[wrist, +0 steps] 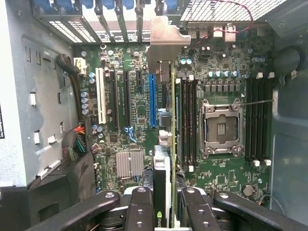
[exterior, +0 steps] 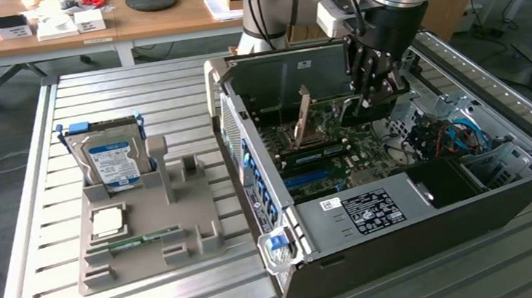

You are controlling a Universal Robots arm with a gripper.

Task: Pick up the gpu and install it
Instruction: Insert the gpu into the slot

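Fingers (wrist: 139, 211) are clamped on the gpu (wrist: 162, 178), upright between them above the motherboard (wrist: 134, 110); pickup complete, seating in the blue slot (wrist: 152, 101) appears outstanding.

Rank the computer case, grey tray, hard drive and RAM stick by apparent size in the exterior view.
Largest to smallest:
1. computer case
2. grey tray
3. hard drive
4. RAM stick

The gpu (wrist: 162, 180), a thin green card with pale bracket (wrist: 163, 43), is held upright, edge-on. It is seen inside the case (exterior: 403, 245), at the exterior view's 2 o'clock.
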